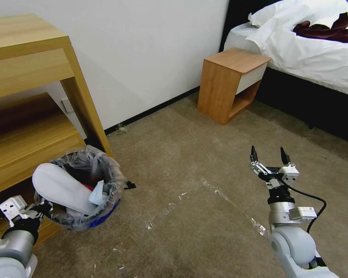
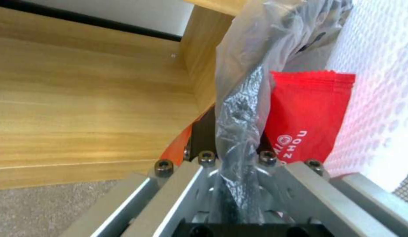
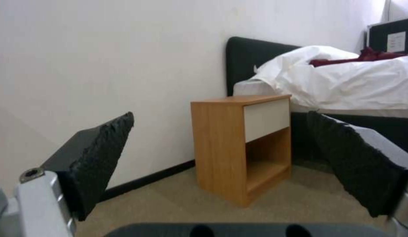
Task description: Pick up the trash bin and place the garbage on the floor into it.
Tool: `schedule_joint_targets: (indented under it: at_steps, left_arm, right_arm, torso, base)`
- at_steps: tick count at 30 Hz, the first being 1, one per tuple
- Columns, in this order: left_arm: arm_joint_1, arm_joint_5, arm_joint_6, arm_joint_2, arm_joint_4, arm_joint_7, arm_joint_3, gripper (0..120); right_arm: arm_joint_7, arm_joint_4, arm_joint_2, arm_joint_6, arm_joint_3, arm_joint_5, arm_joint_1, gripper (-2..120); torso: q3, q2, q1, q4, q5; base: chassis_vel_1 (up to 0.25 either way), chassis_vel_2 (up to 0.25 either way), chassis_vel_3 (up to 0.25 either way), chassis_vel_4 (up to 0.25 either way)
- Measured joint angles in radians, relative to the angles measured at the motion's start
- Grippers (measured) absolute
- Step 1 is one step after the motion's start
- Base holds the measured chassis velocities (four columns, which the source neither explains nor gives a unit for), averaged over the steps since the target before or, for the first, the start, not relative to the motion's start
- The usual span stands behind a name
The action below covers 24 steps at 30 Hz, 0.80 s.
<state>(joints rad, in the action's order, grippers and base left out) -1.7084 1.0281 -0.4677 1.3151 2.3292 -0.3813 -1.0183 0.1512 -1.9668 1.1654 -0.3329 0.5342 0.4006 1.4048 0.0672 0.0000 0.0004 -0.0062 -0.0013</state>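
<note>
The trash bin (image 1: 118,181), lined with crinkly clear plastic, is tilted at the lower left beside the wooden shelf unit. My left gripper (image 1: 45,207) is shut at its near rim; the left wrist view shows that gripper (image 2: 232,159) pinching the plastic liner (image 2: 243,108). Garbage lies inside the bin: a white slipper (image 1: 60,189), a red wrapper (image 2: 309,115) and a pale tissue wad (image 1: 98,196). The slipper's dotted sole (image 2: 379,82) fills one side of the left wrist view. My right gripper (image 1: 269,154) hangs open over the carpet, holding nothing, its black pads (image 3: 98,158) wide apart.
The wooden shelf unit (image 1: 31,116) stands close behind the bin. A wooden nightstand (image 1: 230,83) and a bed (image 1: 309,42) are at the far right. Strips of clear tape (image 1: 216,191) mark the carpet. A small scrap (image 1: 121,129) lies by the baseboard.
</note>
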Motion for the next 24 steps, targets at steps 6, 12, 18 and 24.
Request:
schedule_joint_targets:
  at_steps: [6, 12, 18, 24]
  left_arm:
    - [-0.006, 0.002, -0.009, 0.010, 0.008, -0.004, 0.003, 1]
    - [-0.008, 0.000, -0.009, 0.019, 0.009, -0.005, 0.004, 1]
    - [-0.006, -0.001, -0.008, 0.021, 0.009, -0.004, 0.005, 1]
    - [0.000, -0.003, -0.006, 0.020, 0.009, -0.004, 0.006, 1]
  right_arm:
    - [-0.006, 0.008, -0.007, 0.000, -0.002, 0.009, -0.008, 100]
    - [-0.015, 0.020, -0.005, -0.007, -0.008, 0.009, -0.009, 100]
    - [-0.017, 0.024, 0.003, -0.009, -0.018, 0.007, -0.013, 100]
    - [-0.018, 0.032, -0.003, -0.010, -0.018, 0.009, -0.015, 100]
  torso:
    - [0.000, 0.000, 0.000, 0.0000, 0.0000]
    - [0.000, 0.000, 0.000, -0.0001, 0.0000]
    - [0.000, 0.000, 0.000, 0.0000, 0.0000]
    - [0.000, 0.000, 0.000, 0.0000, 0.0000]
  base:
    - [0.000, 0.000, 0.000, 0.000]
    - [0.000, 0.000, 0.000, 0.000]
    - [0.000, 0.000, 0.000, 0.000]
    - [0.000, 0.000, 0.000, 0.000]
